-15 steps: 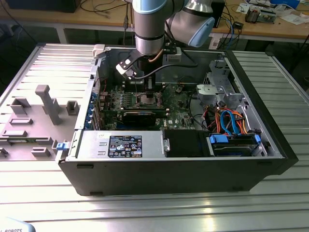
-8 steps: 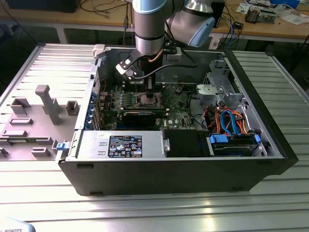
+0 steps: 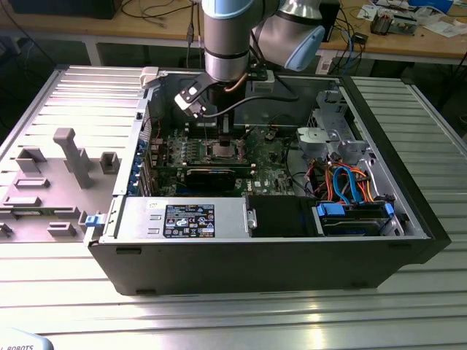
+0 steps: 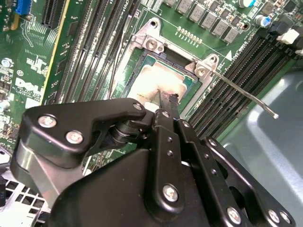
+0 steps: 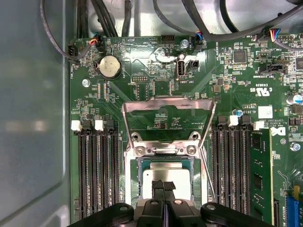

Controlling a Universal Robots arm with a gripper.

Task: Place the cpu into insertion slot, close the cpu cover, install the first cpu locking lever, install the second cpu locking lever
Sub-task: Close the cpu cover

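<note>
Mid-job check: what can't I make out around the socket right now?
First wrist view: one edge of the cpu, under the gripper.
Second wrist view: much of the insertion slot, behind the gripper.
Exterior view: whether the cpu sits flat; the arm stands over it.

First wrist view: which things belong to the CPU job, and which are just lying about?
Job: cpu, insertion slot, cpu cover (raised), locking lever, gripper over the cpu.
Lying about: coin battery, RAM slots, cables.
</note>
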